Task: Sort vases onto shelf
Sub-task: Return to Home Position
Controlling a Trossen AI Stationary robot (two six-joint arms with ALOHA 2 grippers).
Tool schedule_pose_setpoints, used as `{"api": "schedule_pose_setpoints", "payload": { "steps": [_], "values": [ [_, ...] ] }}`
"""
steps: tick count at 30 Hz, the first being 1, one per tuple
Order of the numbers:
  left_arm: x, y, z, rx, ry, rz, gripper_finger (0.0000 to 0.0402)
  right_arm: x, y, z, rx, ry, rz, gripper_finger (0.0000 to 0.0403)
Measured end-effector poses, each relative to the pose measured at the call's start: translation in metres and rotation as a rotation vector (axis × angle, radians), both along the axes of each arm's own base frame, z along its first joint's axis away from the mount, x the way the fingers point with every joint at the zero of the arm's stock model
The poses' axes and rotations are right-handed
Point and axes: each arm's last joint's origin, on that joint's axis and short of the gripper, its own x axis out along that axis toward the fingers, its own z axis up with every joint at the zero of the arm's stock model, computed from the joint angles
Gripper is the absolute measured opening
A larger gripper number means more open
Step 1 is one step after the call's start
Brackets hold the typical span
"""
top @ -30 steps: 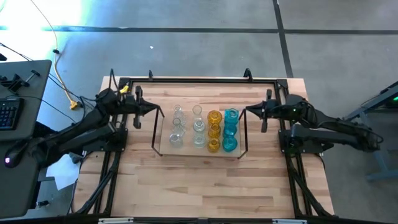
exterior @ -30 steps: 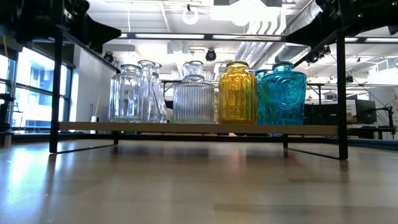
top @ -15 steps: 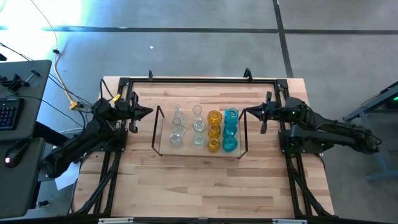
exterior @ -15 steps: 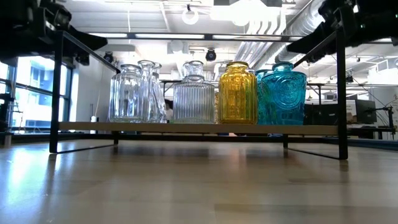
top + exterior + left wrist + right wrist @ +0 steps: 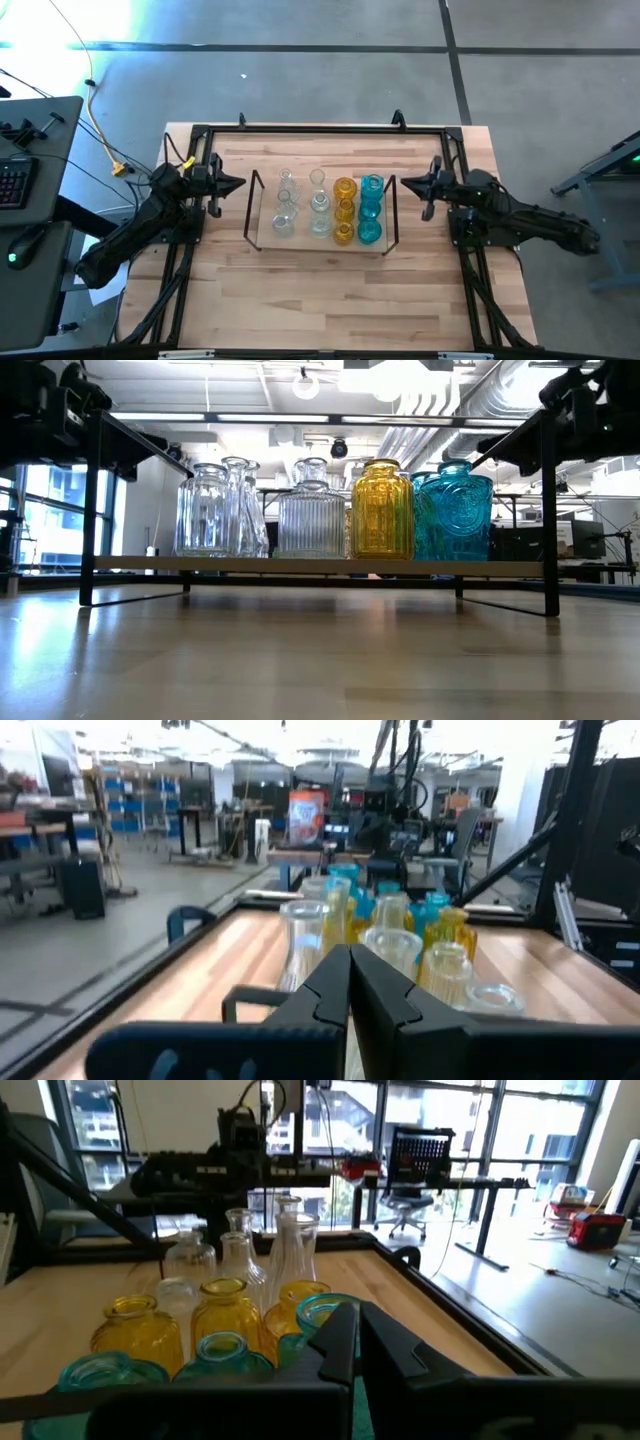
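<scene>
Vases (image 5: 330, 205) stand in colour rows on the shelf (image 5: 302, 242) at the middle of the counter (image 5: 320, 300), clear toward your left hand (image 5: 232, 183), blue toward your right hand (image 5: 405, 182). Both hands are empty, fingers together, each pointing inward just outside its end frame. Backing straight outward should clear the shelf.

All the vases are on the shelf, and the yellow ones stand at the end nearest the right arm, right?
No: the blue vases stand at that end of the shelf; the yellow vases are next inward. The high view shows it.
</scene>
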Motion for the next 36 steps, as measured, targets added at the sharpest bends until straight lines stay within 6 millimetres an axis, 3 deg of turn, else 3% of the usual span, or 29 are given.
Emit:
{"api": "schedule_pose_setpoints", "payload": {
  "steps": [10, 36],
  "values": [
    [0.000, 0.000, -0.003, -0.019, 0.025, 0.000, 0.0000, -0.012, 0.004, -0.026, 0.030, -0.052, -0.013, 0.0000],
    [0.000, 0.000, -0.003, -0.051, 0.025, -0.011, 0.0000, -0.012, 0.001, -0.029, 0.026, -0.010, -0.106, 0.0000]
  ]
}}
